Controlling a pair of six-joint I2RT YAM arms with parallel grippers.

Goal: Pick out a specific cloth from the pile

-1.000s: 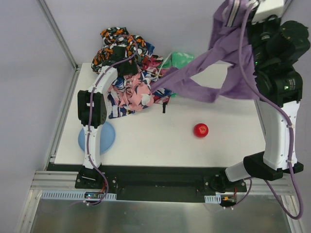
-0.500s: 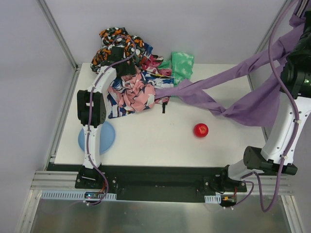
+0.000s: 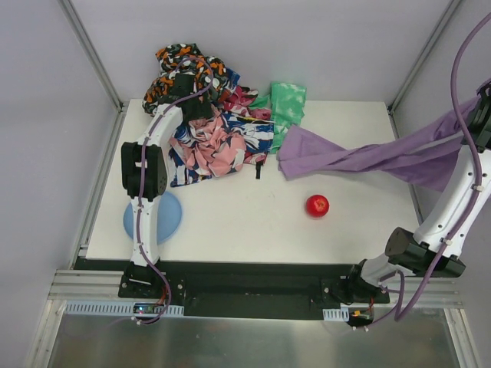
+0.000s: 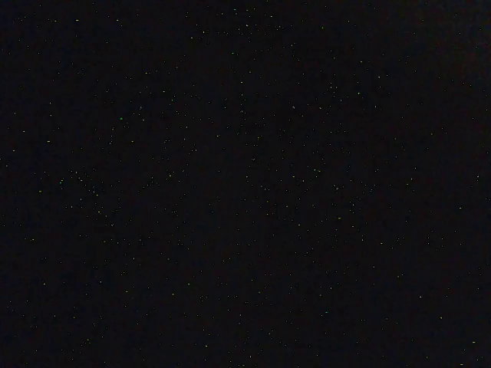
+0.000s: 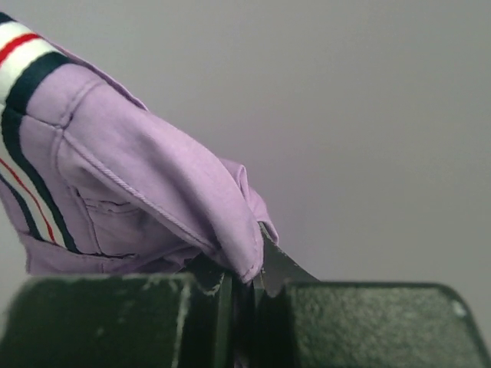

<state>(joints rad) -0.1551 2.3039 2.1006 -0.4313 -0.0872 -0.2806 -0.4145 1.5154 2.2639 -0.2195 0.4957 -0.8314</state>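
Plainly, the right fingers [image 5: 115, 322] are clamped shut on a fold of the cloth [image 5: 146, 192], the two dark pads pressed together with the lavender fabric pinched between them. At that held end one band of trim shows on the fabric: white, with a thin red line and dark stripes.

From the overhead view, the cloth [image 3: 360, 157] runs as one long band from the right arm [image 3: 460, 192], at the right edge of the scene, leftward across the table [image 3: 230, 230]. Its free end lies just beside the pile [image 3: 207, 123] and the one mint-green cloth [image 3: 289, 100]; I cannot tell whether it touches either.

The left arm [image 3: 146, 169] reaches into the pile. Its fingers are buried among the fabrics, and its wrist camera gives only black, so I cannot tell whether they are open or closed.

Count of other items: one red ball [image 3: 317, 205] near the cloth's lower edge but apart from it; one small black object [image 3: 259, 170] at the pile's right edge; one blue disc [image 3: 170, 218] partly under the left arm.
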